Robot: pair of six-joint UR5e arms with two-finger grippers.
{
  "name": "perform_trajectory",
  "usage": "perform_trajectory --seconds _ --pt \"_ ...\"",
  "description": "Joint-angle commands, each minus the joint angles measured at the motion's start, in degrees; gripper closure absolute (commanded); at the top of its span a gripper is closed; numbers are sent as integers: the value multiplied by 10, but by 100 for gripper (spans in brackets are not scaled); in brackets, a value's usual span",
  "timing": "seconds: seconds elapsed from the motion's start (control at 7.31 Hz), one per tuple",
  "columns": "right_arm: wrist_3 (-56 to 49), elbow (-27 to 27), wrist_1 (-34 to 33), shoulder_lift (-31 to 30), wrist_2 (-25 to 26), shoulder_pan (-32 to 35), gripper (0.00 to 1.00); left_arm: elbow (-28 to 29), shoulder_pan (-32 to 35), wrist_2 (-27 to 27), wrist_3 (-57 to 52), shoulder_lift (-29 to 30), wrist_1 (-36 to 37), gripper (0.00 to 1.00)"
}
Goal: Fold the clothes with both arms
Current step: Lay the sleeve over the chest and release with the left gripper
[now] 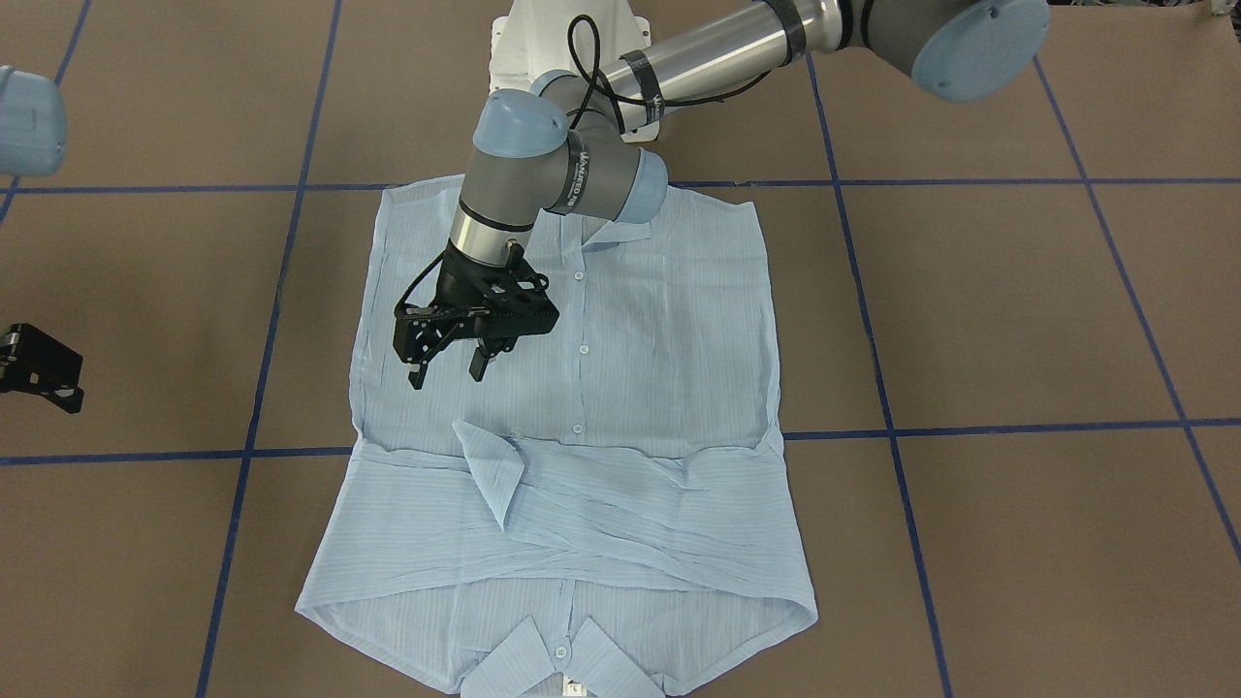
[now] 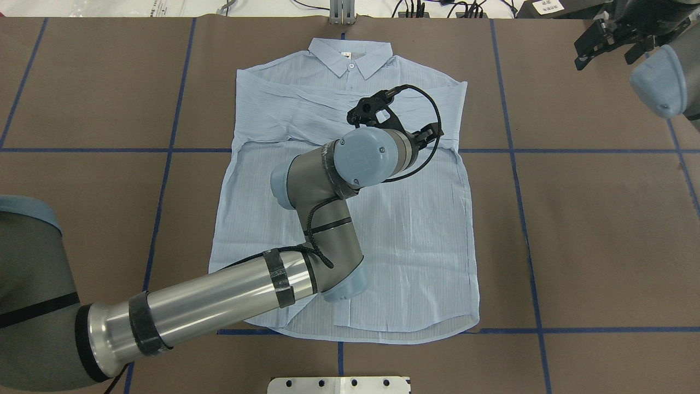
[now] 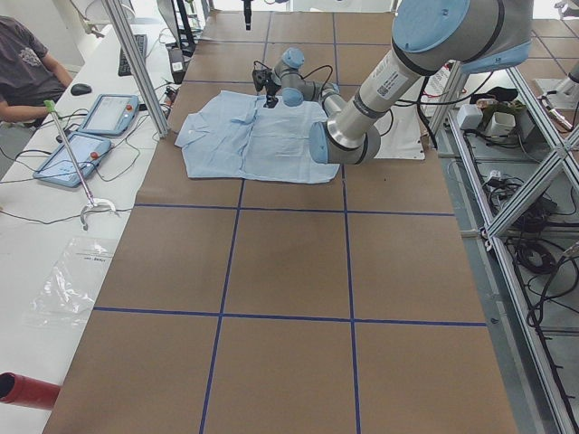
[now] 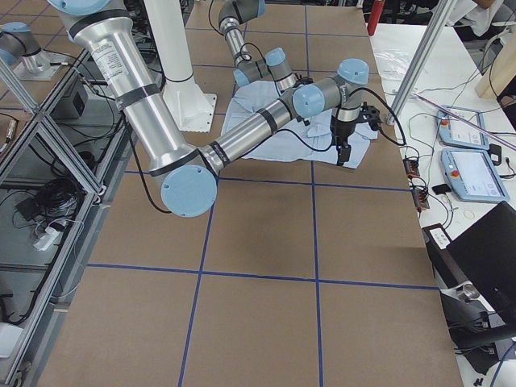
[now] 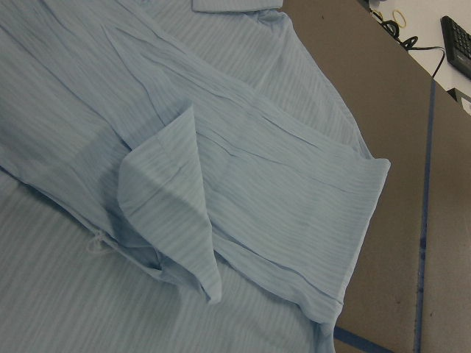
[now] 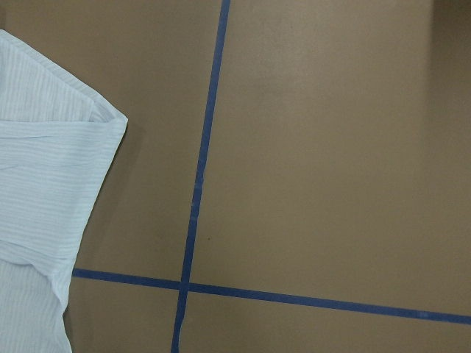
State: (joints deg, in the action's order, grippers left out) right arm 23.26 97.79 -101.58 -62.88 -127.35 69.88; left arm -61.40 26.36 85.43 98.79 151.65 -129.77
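Shirt (image 1: 669,368) spread flat and front-up in the middle of the brown table (image 1: 1018,310), which is marked off in big squares by blue tape lines (image 1: 970,181); the hem sits on the robot's side and the collar (image 2: 350,57) on the far side. Left arm (image 2: 219,298) comes in from the robot's side and bends over the shirt's body, with its wrist above the chest. Right arm (image 2: 659,82) is well off to the robot's right, away from the cloth, and only its blue-capped joint and wrist show from overhead. Both sleeves (image 1: 620,514) are folded in across the chest, one lying over the other in a creased band just below the collar. Left gripper (image 1: 448,376) hangs over the shirt's front, on the robot's right of the button line, just short of the folded sleeves. Its jaws are spread apart with nothing between them. Right gripper (image 2: 606,59) is over bare table towards the far right corner, well apart from the shirt. From overhead its jaws look parted, and it carries nothing. One cuff (image 1: 492,465), near the left gripper, stands up in a loose peak where the rest of the sleeve lies flat. Small white buttons (image 1: 585,349) run down the centre of the front, done up
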Motion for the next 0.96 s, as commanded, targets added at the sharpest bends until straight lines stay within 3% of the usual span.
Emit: perform_trajectory --seconds 0.0,0.27,0.41,0.55,0.82 --pt "0 6 1 -3 -1 0 0 0 4 1 -8 -2 0 0" --pt "16 30 1 -12 0 -2 0 -10 11 19 -33 -7 12 0" --pt "39 49 1 -24 0 -17 0 -60 19 58 -45 -54 17 0" --pt "84 83 2 -41 3 -45 0 -146 24 75 -69 -129 23 0" --pt "178 145 15 -67 17 -109 0 -307 32 90 -137 -208 140 0"
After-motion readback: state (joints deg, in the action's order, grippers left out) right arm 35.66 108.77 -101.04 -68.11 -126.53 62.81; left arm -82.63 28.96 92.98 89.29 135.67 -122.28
